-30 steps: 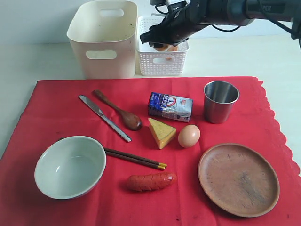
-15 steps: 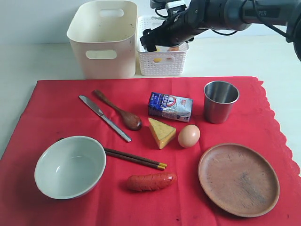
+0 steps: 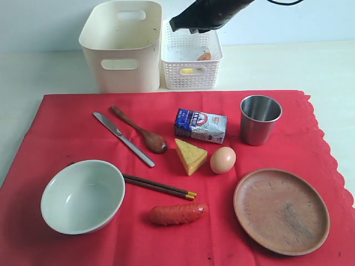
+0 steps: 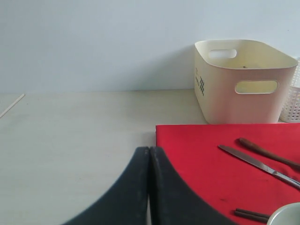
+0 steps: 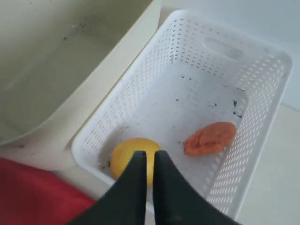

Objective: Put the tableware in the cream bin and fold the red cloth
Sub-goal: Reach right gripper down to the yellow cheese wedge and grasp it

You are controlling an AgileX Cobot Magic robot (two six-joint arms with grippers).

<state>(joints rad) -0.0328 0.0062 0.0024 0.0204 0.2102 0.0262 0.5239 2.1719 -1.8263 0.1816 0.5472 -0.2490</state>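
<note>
Right gripper (image 5: 150,157) hangs over the white lattice basket (image 5: 136,93), its fingers drawn almost together on nothing. Left gripper (image 4: 149,150) has its fingers pressed together, beside the left edge of the red cloth (image 3: 66,127), which lies spread flat on the table (image 3: 310,66).

On the cloth, the knife (image 3: 123,138) and the wooden spoon (image 3: 138,130) lie side by side on a slant. The spoon's bowl end is nearer, and its handle points to the far left. The chopsticks (image 3: 158,187) point their yellow tips to the right, and their middle is hidden at the bowl (image 3: 83,195). The steel cup (image 3: 259,119) stands upright, and the wooden plate (image 3: 281,210) lies near it, at the right.

The cream bin (image 3: 125,77) shows only dark specks inside. The basket holds a lemon (image 5: 123,157) and an orange-red piece (image 5: 209,138), perhaps food.

Milk carton (image 3: 201,125), cheese (image 3: 190,156) and egg (image 3: 223,160) sit between spoon and cup. The sausage (image 3: 177,213) lies just beside the chopstick tips.
</note>
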